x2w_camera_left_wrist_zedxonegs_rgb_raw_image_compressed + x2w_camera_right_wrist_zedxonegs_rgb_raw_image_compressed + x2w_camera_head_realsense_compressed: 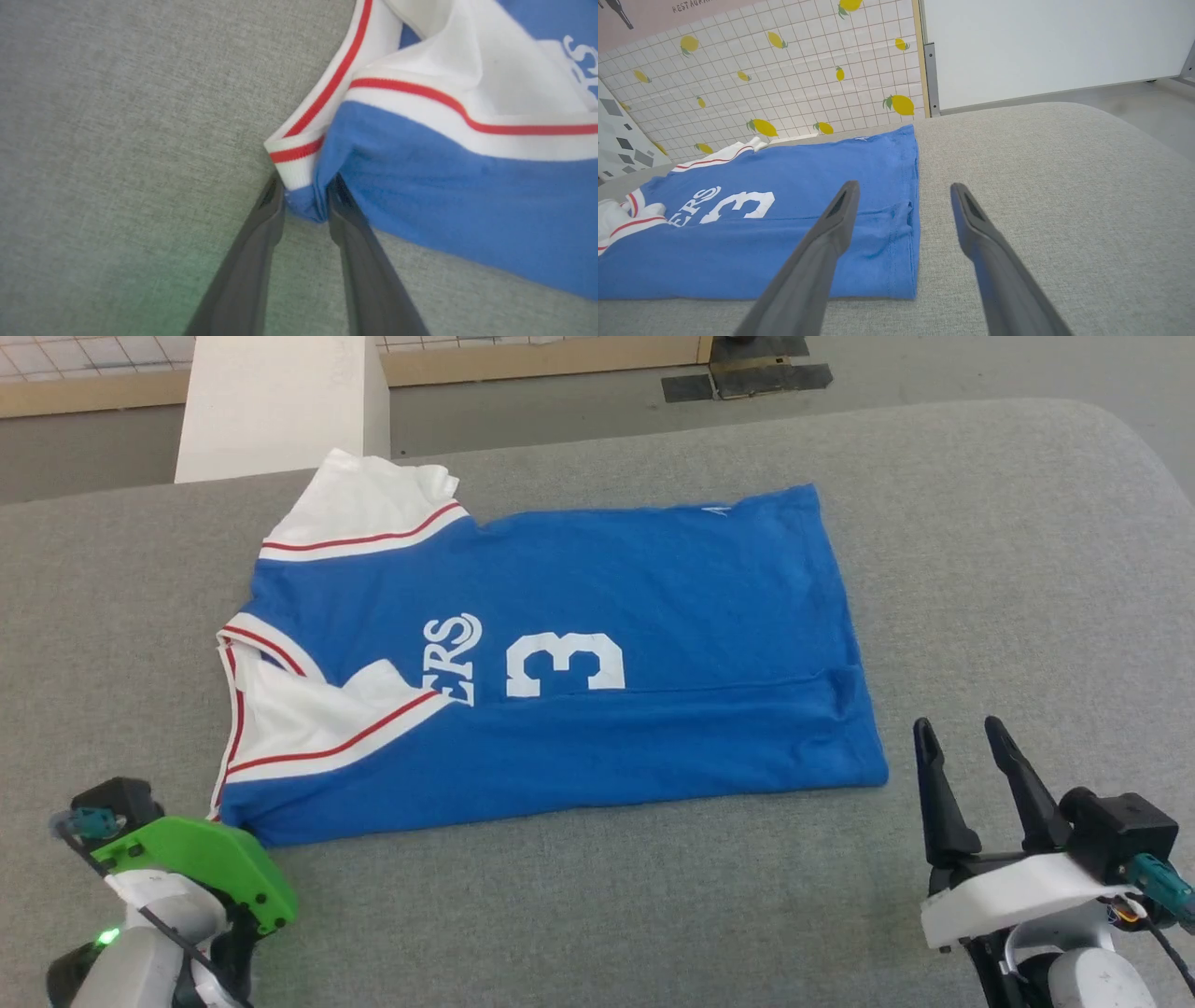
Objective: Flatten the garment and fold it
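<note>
The garment (607, 616) lies on the grey padded surface (1027, 569), a bright blue jersey folded lengthwise, with white red-striped sleeves at its left end and "ERS" and a white 3 on top. My left gripper (304, 189) is at its near left corner, the two dark fingers pressed against a bunched bit of blue hem and white trim (303, 163). In the head view the green wrist cover (201, 868) hides those fingers. My right gripper (959, 728) stands open just right of the garment's near right corner, nothing between its fingers (822, 242).
A white block (280, 401) stands behind the surface at the far left. A lemon-patterned tiled wall (784, 70) and a white panel (1041, 46) lie beyond. The surface's rounded right corner (1139, 457) drops to the floor.
</note>
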Robot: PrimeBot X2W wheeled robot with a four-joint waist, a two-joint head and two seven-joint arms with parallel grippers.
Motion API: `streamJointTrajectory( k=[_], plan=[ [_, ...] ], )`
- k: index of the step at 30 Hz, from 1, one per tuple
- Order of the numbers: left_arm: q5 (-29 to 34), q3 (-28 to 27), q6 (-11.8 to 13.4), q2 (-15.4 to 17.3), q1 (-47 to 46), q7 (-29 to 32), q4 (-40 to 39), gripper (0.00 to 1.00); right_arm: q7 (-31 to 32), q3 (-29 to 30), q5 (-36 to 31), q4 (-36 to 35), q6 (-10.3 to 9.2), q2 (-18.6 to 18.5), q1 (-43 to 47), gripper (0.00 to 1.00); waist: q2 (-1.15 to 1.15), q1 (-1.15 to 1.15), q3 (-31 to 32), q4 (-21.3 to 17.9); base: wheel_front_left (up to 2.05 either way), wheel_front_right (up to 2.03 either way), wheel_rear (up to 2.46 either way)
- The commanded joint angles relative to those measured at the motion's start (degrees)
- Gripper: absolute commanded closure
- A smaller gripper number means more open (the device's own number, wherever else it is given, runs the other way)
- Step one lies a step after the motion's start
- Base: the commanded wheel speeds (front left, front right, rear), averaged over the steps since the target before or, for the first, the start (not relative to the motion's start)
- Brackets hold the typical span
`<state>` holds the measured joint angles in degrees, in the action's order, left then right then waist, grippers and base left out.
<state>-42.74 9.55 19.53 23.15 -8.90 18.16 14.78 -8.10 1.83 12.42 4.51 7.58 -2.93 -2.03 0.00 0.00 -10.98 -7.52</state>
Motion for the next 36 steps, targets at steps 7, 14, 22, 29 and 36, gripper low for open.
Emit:
streamJointTrajectory(
  k=[7, 14, 22, 29, 36],
  plan=[
    [-0.2, 1.8, -0.9, -1.4, 1.5, -0.1, -2.6, 1.00, 6.7, 0.4, -1.9, 2.9, -0.09, 0.0, -2.5, 0.00, 0.00, 0.00, -0.3, 1.5, 0.00, 0.00, 0.00],
    [0.6, 3.0, -1.8, -2.4, 0.8, -2.3, -3.6, 1.00, 31.5, 3.2, -1.0, 8.4, -0.09, 0.0, -8.4, 0.00, 0.00, 0.00, -1.6, 3.9, 0.00, 0.00, 0.00],
    [2.3, 4.9, -3.6, -2.4, -1.2, -4.2, -2.8, 1.00, 50.5, 5.8, -4.2, 9.4, -0.09, 0.0, -13.1, 0.35, 0.00, 0.00, -2.7, 6.4, 0.00, 0.00, 0.00],
    [3.7, 5.7, -4.8, -2.3, -1.9, -7.3, -0.9, 1.00, 52.7, 6.4, -4.2, 6.5, -0.09, 0.0, -13.3, 1.00, 0.00, 0.00, -1.8, 7.4, 0.00, 0.00, 0.00],
    [5.2, 4.6, -3.8, -1.1, 1.8, -12.2, -2.9, 1.00, 43.6, 7.2, -1.4, 1.0, -0.09, 0.0, -7.4, 1.00, 0.00, 0.00, 2.4, 7.3, 0.00, 0.00, 0.00]
  ],
)
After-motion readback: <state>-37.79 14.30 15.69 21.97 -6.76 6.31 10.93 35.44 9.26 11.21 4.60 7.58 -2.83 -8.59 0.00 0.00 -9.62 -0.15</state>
